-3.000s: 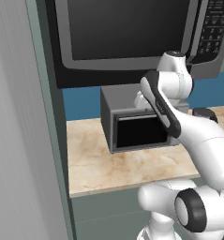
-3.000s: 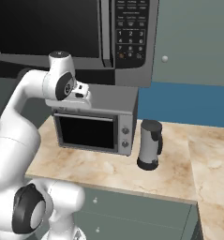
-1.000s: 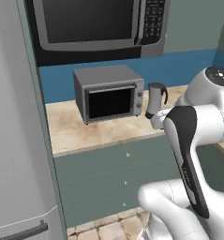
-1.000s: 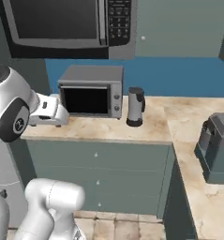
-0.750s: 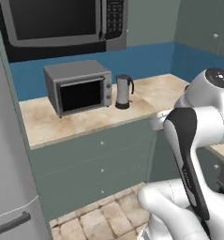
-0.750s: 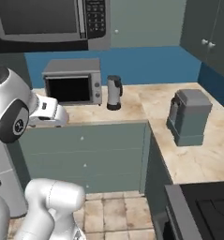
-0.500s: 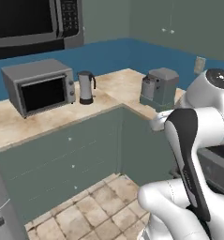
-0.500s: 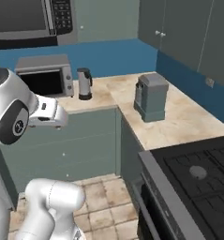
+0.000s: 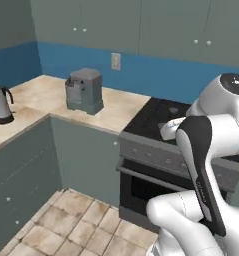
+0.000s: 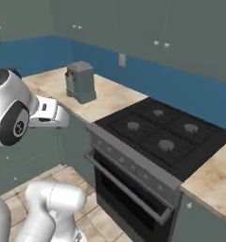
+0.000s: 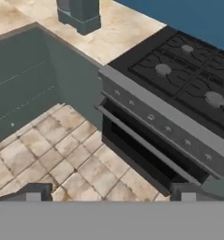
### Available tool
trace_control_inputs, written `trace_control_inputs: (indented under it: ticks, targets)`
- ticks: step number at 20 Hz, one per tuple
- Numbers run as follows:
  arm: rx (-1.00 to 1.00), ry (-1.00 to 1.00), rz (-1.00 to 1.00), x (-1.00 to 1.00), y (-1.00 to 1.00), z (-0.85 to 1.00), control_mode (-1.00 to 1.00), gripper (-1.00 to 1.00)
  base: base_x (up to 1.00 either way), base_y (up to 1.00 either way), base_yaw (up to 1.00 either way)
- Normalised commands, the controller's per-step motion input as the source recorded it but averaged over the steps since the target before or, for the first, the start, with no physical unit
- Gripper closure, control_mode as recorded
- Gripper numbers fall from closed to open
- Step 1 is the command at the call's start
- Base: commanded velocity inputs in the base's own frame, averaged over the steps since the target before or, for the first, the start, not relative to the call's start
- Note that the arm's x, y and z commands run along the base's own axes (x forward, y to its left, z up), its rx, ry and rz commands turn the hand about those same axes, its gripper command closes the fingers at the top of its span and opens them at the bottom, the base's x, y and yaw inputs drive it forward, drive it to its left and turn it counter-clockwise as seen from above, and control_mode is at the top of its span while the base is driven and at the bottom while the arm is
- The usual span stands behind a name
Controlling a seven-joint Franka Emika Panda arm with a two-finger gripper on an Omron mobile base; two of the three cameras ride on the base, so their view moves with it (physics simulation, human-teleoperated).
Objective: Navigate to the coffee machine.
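— Two appliances on that counter, as far as I can see: the coffee machine [image 9: 84,91] and, way off at the left end, a silver kettle [image 9: 1,104].

— Where exactly is the coffee machine sitting?

— On the marble counter [image 9: 116,107], the stretch that runs along the blue back wall [image 10: 171,82], a little way short of the stove [image 10: 166,127]. It stands upright, well apart from the kettle, which is round the corner on the other leg of the counter. From the right side it looks the same: coffee machine [image 10: 80,81] on the pale stone, the black cooktop beside it with a strip of bare counter between.

— And the arm?

— Folded up close to its own base, nowhere near the counter. The hand camera looks down over the tiled floor [image 11: 62,154] and the oven door [image 11: 141,150], with the foot of the coffee machine [image 11: 80,13] right at the top edge.

— Is the gripper [image 11: 108,191] holding anything?

— Nothing between the tips. The two dark fingertips [image 11: 33,191] poke up at the bottom, set wide apart, with plain floor and oven showing in the gap. So the jaws are spread and empty.

— Anything on the wall?

— A small outlet plate [image 9: 115,61] on the blue strip, just right of the coffee machine, and grey cabinets [image 9: 141,25] above it.
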Motion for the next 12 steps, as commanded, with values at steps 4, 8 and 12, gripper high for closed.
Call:
trace_control_inputs:
  ticks: [4,8,12]
  targets:
    - [0.00,0.00,0.00,0.00,0.00,0.00,1.00,-1.00,-0.53,0.00,-0.79]
    - [0.00,0.00,0.00,0.00,0.00,0.00,1.00,-1.00,-0.50,-0.03,-0.76]
    - [0.00,0.00,0.00,0.00,0.00,0.00,1.00,-1.00,-0.45,-0.17,-0.69]
